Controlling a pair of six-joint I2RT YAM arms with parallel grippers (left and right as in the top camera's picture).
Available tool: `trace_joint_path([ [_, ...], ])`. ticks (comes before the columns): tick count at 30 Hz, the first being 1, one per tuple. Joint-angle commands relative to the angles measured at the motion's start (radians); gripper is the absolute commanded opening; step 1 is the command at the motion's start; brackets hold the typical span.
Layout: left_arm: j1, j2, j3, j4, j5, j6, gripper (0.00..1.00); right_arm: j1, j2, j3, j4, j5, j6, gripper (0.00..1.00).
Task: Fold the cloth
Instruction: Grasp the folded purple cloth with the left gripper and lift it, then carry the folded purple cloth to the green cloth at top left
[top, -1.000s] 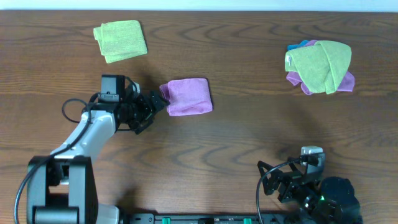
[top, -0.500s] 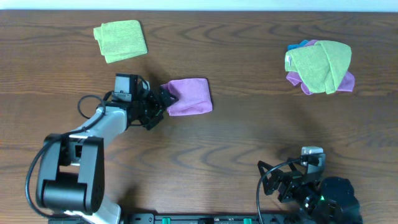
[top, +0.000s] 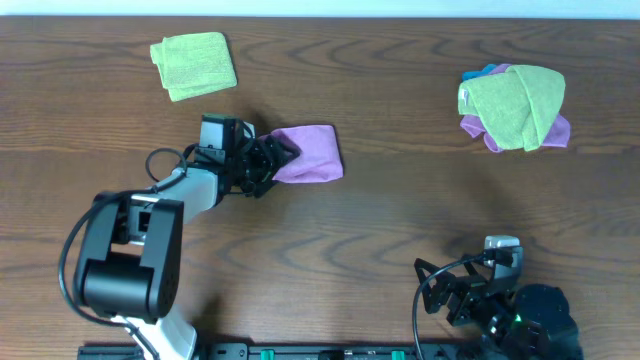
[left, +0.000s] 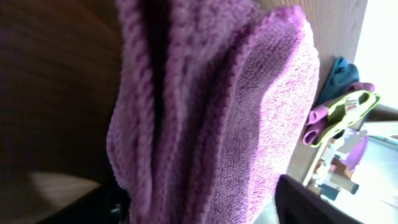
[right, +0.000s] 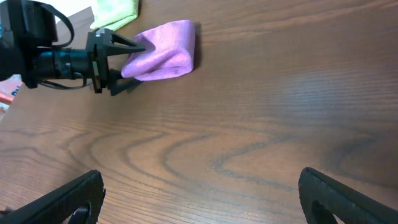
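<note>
The cloth (top: 312, 153) is a lilac-purple towel lying folded on the wooden table, left of centre. My left gripper (top: 275, 158) is at its left edge, with its fingers open on either side of the folded edge. In the left wrist view the cloth (left: 211, 106) fills the frame, and the two dark fingertips (left: 199, 211) stand wide apart on either side of it. The right wrist view also shows the cloth (right: 166, 53) with the left gripper (right: 127, 62) spread round its corner. My right gripper (top: 440, 290) is open and empty near the front edge (right: 199, 193).
A lime-green towel (top: 194, 65) lies folded at the back left. A bunch of green, purple and blue cloths (top: 514, 106) lies at the back right and also shows in the left wrist view (left: 339, 112).
My left gripper has moved a little further right, in over the cloth's left edge, which now sits between its fingers. The right arm has not moved.
</note>
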Motion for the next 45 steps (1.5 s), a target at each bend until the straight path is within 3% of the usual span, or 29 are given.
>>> trace_joint_path([
  [1,-0.023,0.084,-0.020,0.014,-0.062,0.010,0.62,-0.006,-0.007,-0.004,0.000,0.002,0.014,0.99],
  [3,-0.028,0.105,-0.020,0.046,-0.062,0.012,0.46,-0.006,-0.007,-0.004,0.000,0.002,0.014,0.99],
  [5,-0.028,0.117,-0.020,0.076,-0.051,0.019,0.09,-0.006,-0.007,-0.004,0.000,0.002,0.014,0.99],
  [6,-0.028,0.118,-0.019,0.091,-0.043,0.027,0.06,-0.006,-0.007,-0.004,0.000,0.002,0.014,0.99],
  [14,0.001,0.083,0.066,0.156,0.091,0.048,0.06,-0.006,-0.007,-0.004,0.000,0.002,0.014,0.99],
  [20,0.047,0.045,0.346,-0.082,0.104,0.052,0.06,-0.006,-0.007,-0.004,0.000,0.002,0.014,0.99],
  [26,0.080,0.047,0.702,-0.412,-0.071,0.185,0.06,-0.006,-0.007,-0.004,0.000,0.002,0.014,0.99],
  [29,0.091,0.053,0.832,-0.483,-0.180,0.257,0.06,-0.006,-0.007,-0.004,0.000,0.002,0.014,0.99],
  [34,0.111,0.111,0.978,-0.528,-0.245,0.334,0.06,-0.006,-0.007,-0.004,0.000,0.002,0.014,0.99],
  [45,0.171,0.314,1.125,-0.505,-0.296,0.447,0.05,-0.006,-0.007,-0.004,0.000,0.002,0.014,0.99],
])
